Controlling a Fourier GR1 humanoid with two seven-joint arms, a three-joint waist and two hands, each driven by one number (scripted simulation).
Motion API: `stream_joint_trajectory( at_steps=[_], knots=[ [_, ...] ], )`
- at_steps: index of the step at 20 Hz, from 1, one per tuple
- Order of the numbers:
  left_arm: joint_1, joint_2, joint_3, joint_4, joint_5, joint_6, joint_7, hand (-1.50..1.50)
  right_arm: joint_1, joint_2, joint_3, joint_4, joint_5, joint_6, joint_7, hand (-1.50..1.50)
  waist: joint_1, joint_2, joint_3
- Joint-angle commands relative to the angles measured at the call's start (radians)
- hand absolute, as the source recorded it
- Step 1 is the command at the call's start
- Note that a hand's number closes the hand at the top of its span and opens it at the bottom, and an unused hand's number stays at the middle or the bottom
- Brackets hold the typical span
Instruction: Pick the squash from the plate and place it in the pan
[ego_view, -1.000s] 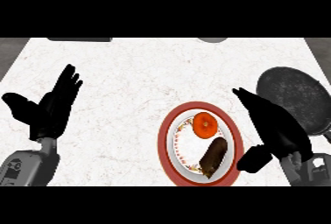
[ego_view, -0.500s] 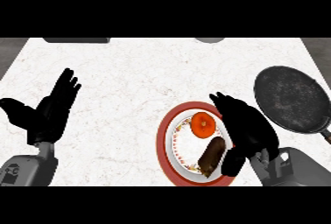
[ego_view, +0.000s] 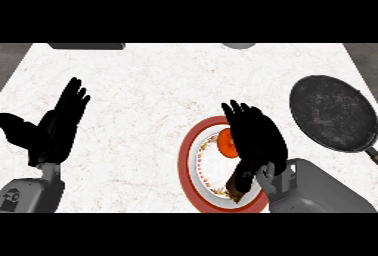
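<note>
The white marbled counter top (ego_view: 162, 85) carries a round white plate with a red rim (ego_view: 187, 165). On the plate lie an orange-red rounded item (ego_view: 227, 144) and a dark brown elongated item (ego_view: 239, 184). The black right hand (ego_view: 255, 134) is positioned over the plate, fingers extended, partly covering both items. A round dark frying pan (ego_view: 332, 113) sits right of the plate, apart from it. The black left hand (ego_view: 55, 127) rests open at the left, fingers up.

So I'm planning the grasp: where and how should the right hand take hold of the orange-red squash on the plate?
Probably around the squash's sides, from above: it is round and lies on the plate, the right hand already over it and partly hiding it.
</note>
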Motion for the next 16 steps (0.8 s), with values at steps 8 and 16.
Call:
stream_joint_trajectory(
  at_steps=[8,16],
  knots=[
    [-0.062,0.001,0.004,-0.024,-0.029,0.021,0.091,0.00,-0.067,0.154,-0.032,0.226,0.085,0.083,0.143,-1.50,-0.004,0.001,0.001],
    [0.009,-0.004,0.055,0.029,-0.004,-0.060,-0.017,0.00,-0.013,0.225,-0.054,0.366,0.203,0.023,0.023,-1.50,-0.001,0.003,0.001]
  ],
)
